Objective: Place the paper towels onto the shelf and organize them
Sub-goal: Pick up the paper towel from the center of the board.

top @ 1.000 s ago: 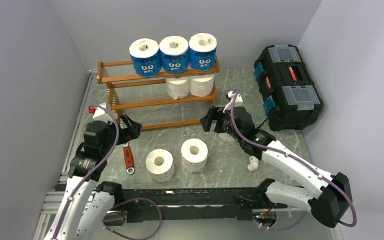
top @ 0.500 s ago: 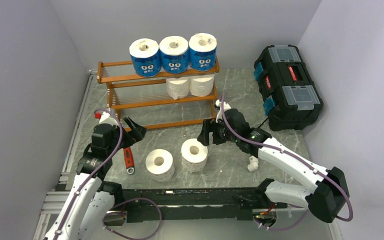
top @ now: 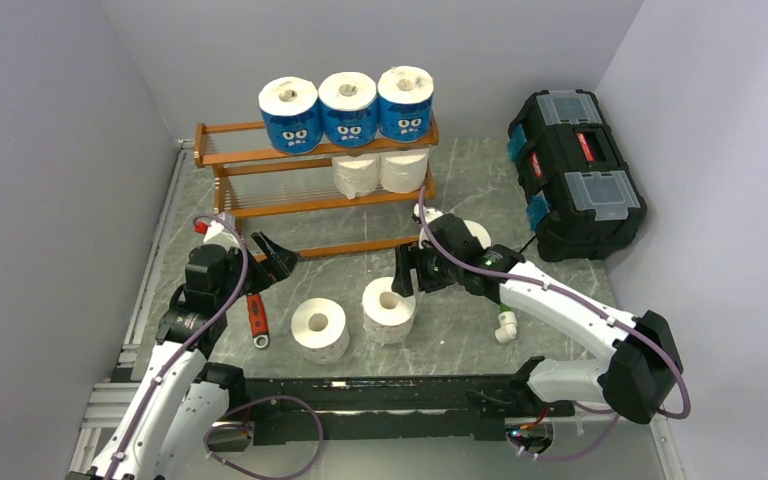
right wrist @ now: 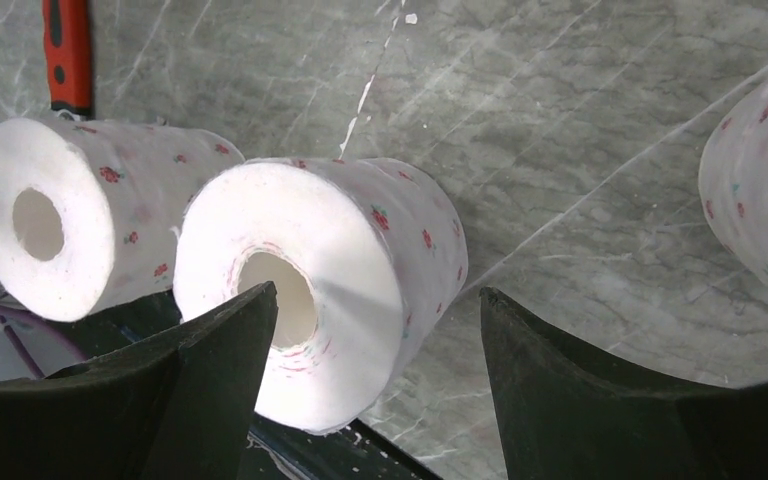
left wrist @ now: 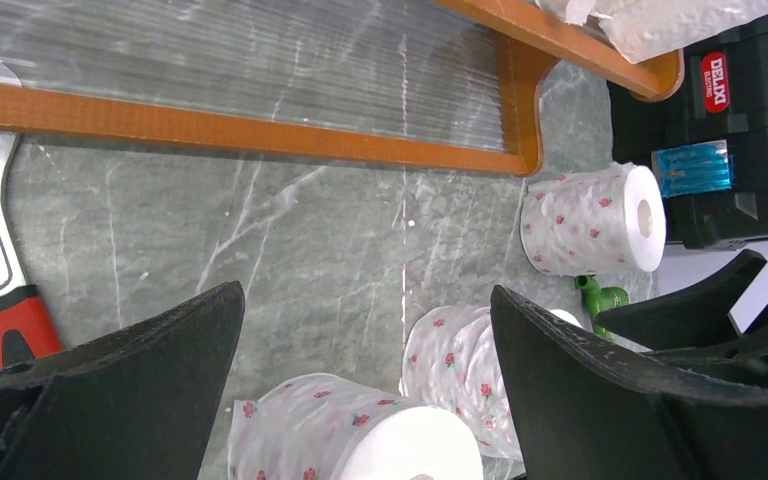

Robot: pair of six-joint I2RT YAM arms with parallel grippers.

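Note:
The shelf (top: 260, 205) stands at the back with three blue-wrapped paper towels (top: 348, 108) on its top tier and two white ones (top: 380, 173) on the middle tier. Two flower-printed rolls stand on the table, one (top: 319, 328) beside the other (top: 389, 307); a third (top: 476, 234) lies behind the right arm. My right gripper (top: 404, 279) is open and straddles the nearer roll (right wrist: 320, 290), one finger in front of its core, with no grip on it. My left gripper (top: 273, 263) is open, hovering above the table with rolls (left wrist: 350, 435) to its right.
A red-handled wrench (top: 256, 318) lies left of the rolls. The black toolbox (top: 573, 170) sits at the right. A white pipe fitting (top: 505, 325) lies near the right arm, and a green fitting (left wrist: 600, 297) next to the far roll (left wrist: 590, 220).
My right gripper has swung left and down from beside the shelf to the table roll, its jaws narrowing slightly. The left gripper has moved a little forward and right.

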